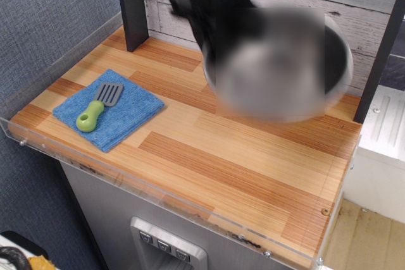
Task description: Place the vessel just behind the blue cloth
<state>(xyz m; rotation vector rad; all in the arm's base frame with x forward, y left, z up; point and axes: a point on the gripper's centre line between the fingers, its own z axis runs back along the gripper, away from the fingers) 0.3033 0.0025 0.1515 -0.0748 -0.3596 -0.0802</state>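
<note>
My hand [212, 14] shows only as a dark smear near the back edge of the counter [209, 162], up against the grey plank wall. The fingers are blurred, but they are closed on the bowl's rim, holding it up.

The large round shiny stainless-steel bowl [278, 67] is a broad grey blur in the air over the back right part of the counter, clear of the wooden top. Its left rim meets the dark smear of my hand; the rest hangs out to the right of my hand, reaching almost to the dark post at the right edge. A darker band along its right side looks like rim or inner wall, which suggests a tilt, but the blur hides which way the mouth faces. Being round, it has no long axis to report.

The flat folded square of blue microfibre cloth [126, 115] lies near the front left corner of the counter, set diagonally to the edges and well apart from the bowl. On it rests a spatula with a grey slotted blade and green handle [98, 107], handle toward the front edge, blade toward the back.
</note>
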